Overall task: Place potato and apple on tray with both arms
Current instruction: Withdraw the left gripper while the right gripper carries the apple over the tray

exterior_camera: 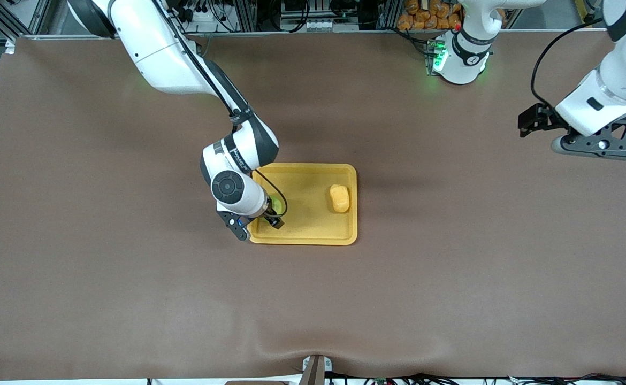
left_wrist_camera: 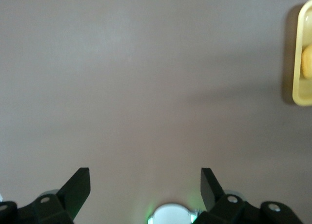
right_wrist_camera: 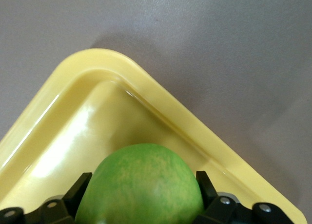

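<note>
The yellow tray [exterior_camera: 307, 238] lies mid-table. About midway along its side toward the right arm's end rests the green apple [exterior_camera: 276, 203]. My right gripper [exterior_camera: 262, 216] is down over it. In the right wrist view the apple [right_wrist_camera: 141, 185] fills the space between the spread fingers [right_wrist_camera: 84, 185] of the open right gripper [right_wrist_camera: 144, 187], close to the tray's rim [right_wrist_camera: 161, 107]. The yellow-orange potato [exterior_camera: 339, 198] lies in the tray toward the left arm's end. My left gripper [exterior_camera: 599, 147] hangs open and holding nothing over bare table, well away from the tray.
Brown cloth covers the table. The left wrist view shows the left gripper [left_wrist_camera: 145, 185] over bare cloth, with the tray's edge [left_wrist_camera: 298, 87] and potato [left_wrist_camera: 306, 60] at the frame's border. Orange items [exterior_camera: 425, 16] sit off the table by the left arm's base.
</note>
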Controlling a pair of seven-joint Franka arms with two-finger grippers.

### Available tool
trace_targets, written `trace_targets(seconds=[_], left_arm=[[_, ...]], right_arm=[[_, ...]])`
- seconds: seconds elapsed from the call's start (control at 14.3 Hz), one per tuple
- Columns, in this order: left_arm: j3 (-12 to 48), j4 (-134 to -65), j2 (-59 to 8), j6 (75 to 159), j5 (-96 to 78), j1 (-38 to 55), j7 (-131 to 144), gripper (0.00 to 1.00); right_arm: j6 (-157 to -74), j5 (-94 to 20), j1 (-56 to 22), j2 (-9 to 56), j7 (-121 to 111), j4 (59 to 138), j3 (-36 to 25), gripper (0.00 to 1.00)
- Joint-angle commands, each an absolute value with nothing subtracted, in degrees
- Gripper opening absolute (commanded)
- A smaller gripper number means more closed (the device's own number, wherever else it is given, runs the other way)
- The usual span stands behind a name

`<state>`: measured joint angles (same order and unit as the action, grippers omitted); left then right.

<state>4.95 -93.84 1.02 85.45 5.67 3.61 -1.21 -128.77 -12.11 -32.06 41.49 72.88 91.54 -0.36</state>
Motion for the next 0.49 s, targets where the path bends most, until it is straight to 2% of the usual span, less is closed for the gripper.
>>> trace_targets(seconds=[0.0, 0.14, 0.42], left_arm=[[5.27, -90.88, 0.52, 81.39, 4.48, 1.59, -2.81, 1.00], [5.45, -92.80, 2.54, 81.47, 4.40, 1.41, -2.81, 1.00], [7.03, -92.73, 2.72, 83.14, 0.18, -0.97, -1.50, 1.00]], right_arm=[[-127.89, -11.86, -32.43, 42.01, 73.39, 88.43, -0.62, 1.00], [-126.31, -11.69, -32.08, 41.84, 73.30, 87.37, -0.70, 1.00], [-116.31, -11.51, -30.42, 41.75, 72.95, 80.79, -1.58, 1.00]])
